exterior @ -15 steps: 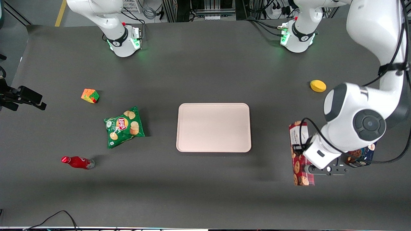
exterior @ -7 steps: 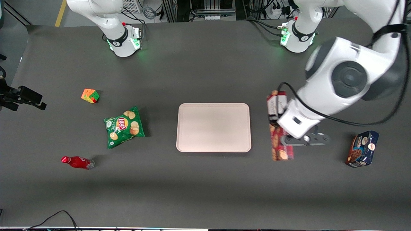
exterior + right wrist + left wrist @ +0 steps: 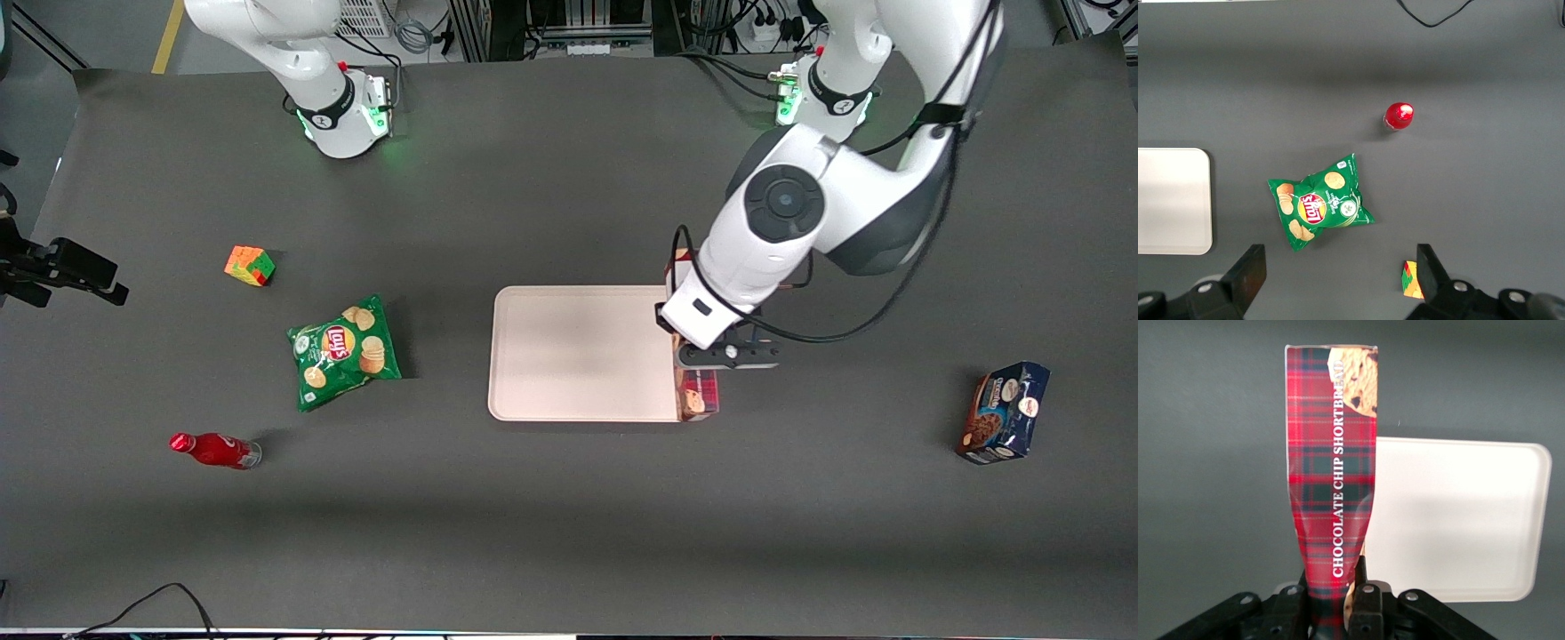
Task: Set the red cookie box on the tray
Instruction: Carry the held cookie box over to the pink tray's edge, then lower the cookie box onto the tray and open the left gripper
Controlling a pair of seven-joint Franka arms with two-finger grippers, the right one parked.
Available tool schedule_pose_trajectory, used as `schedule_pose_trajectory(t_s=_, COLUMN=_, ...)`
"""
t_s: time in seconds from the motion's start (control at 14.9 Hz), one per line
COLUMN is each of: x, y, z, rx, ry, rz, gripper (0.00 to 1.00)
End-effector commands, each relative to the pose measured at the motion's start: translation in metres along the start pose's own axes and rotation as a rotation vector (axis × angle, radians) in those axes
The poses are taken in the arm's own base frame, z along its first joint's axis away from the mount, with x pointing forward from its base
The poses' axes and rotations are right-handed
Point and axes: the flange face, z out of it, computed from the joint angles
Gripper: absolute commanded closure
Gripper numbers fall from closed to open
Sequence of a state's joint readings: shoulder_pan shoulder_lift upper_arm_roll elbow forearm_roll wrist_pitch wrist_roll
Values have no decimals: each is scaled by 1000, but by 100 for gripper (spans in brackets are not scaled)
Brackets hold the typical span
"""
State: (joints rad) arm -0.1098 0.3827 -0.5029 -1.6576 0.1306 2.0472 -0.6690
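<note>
The red cookie box, a long plaid carton reading CHOCOLATE CHIP SHORTBREAD, is held in the air with my gripper shut on its middle. In the front view the box hangs over the edge of the pale pink tray nearest the working arm's end of the table, mostly hidden under the wrist. My gripper is above that tray edge. The tray lies bare beside the box in the wrist view, and its end also shows in the right wrist view.
A blue cookie box stands toward the working arm's end. Toward the parked arm's end lie a green chip bag, a red bottle and a colour cube.
My gripper has carried the red cookie box from beside the blue box toward the tray, now reaching the tray's edge. The yellow item is now hidden by the arm.
</note>
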Motion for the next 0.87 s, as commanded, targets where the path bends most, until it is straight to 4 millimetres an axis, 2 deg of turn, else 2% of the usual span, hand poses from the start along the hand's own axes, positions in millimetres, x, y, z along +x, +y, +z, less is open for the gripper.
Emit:
schedule_pose_trajectory(t_s=0.0, x=-46, y=-17, z=36, rx=29, ry=43, rz=4, gripper=85)
schedule_pose_trajectory(t_s=0.27, x=-74, y=-19, z=91, rx=-25, ry=69, rz=12, gripper=85)
schedule_pose_trajectory(t_s=0.81, x=-75, y=-21, z=158, rx=-2, ry=130, rz=-6, gripper=87)
